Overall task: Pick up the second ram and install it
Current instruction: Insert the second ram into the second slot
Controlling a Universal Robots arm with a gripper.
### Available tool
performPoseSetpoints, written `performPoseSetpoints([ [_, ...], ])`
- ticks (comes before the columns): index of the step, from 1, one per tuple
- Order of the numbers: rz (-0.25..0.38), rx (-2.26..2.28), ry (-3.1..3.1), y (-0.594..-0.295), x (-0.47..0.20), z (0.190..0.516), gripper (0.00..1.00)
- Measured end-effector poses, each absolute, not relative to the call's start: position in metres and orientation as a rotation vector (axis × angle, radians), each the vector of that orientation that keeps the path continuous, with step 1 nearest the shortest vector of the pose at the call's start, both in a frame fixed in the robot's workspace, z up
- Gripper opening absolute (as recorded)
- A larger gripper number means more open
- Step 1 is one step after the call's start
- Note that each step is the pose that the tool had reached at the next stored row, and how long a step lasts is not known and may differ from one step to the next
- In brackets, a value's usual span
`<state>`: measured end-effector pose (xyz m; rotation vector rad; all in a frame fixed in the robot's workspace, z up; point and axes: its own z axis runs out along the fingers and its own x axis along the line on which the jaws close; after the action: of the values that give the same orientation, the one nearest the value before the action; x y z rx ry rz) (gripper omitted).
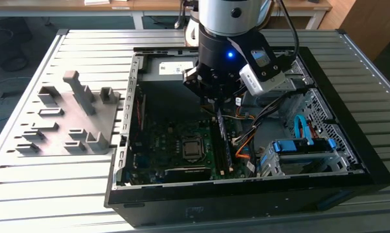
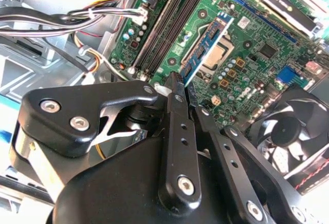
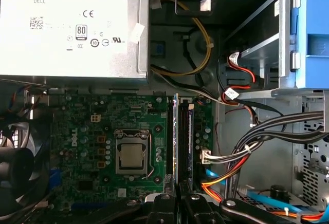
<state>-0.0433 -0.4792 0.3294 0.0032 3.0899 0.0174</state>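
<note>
Inside the computer case [image 1: 182, 194], the exterior view shows the gripper [image 1: 216, 104] above the black slots [image 1: 226, 150]. In the second wrist view, its fingers clamp the second ram [image 2: 205, 47]. In the first wrist view, the ram stands edge-on over those slots.

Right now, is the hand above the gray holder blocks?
No, the hand, gripping the second ram, hangs inside the computer case over the motherboard.
</note>
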Motion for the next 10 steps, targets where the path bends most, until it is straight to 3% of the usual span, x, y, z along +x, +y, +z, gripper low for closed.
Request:
performPoseSetpoints([
  [10, 0.017, 0.003, 3.09, -0.4792, -0.0433, 0.3258, 0.14],
])
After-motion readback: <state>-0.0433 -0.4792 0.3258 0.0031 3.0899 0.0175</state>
